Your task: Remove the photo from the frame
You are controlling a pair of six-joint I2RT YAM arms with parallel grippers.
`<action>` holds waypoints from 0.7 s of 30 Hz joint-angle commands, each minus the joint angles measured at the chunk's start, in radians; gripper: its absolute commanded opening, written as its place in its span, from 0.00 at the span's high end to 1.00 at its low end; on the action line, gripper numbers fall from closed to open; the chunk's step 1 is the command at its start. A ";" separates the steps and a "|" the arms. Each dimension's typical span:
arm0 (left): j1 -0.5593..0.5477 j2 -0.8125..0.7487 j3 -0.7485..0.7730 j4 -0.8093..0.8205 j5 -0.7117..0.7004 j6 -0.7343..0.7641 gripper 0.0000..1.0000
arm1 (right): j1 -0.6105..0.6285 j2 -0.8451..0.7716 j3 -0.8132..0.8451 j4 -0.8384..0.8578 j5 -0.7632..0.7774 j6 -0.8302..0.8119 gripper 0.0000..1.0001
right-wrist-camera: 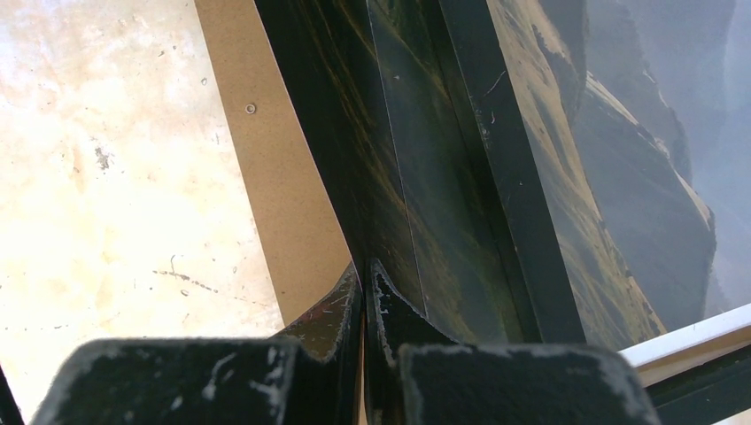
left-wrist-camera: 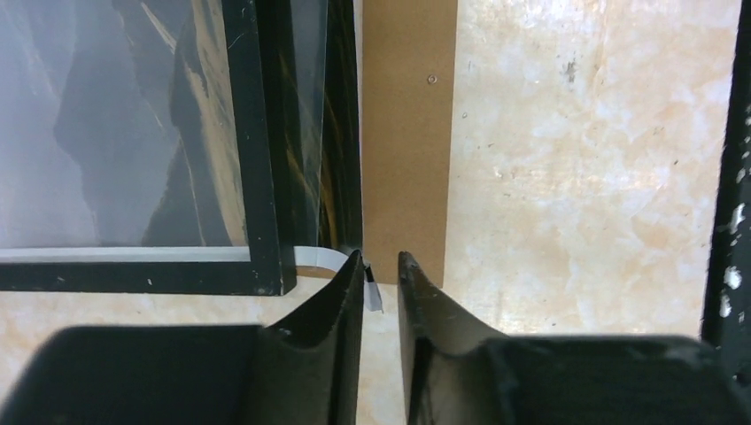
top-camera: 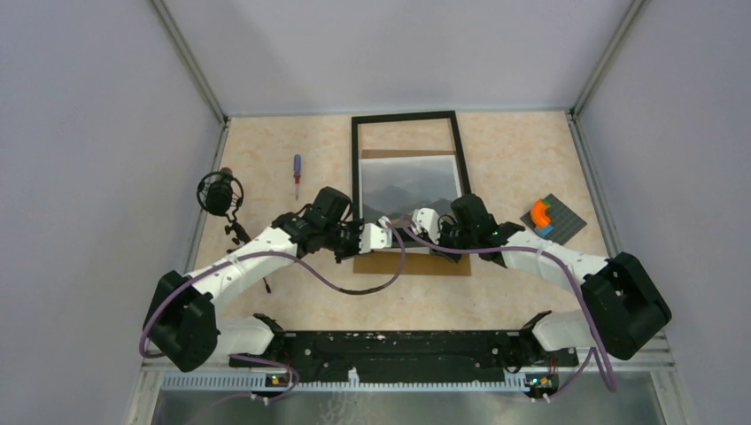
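With right gripper (right-wrist-camera: pixel 365 266) fingers pressed together on the near edge of the photo (top-camera: pixel 410 186), partly out of the frame (top-camera: pixel 405 116) over the board (top-camera: pixel 443 264), and left gripper (left-wrist-camera: pixel 381 261) fingers narrowly apart at its curled corner, close left fully, then pull both level, avoiding creases
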 commanded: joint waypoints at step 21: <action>0.010 0.026 0.047 -0.002 -0.018 -0.061 0.51 | -0.003 -0.012 0.045 0.015 -0.025 -0.012 1.00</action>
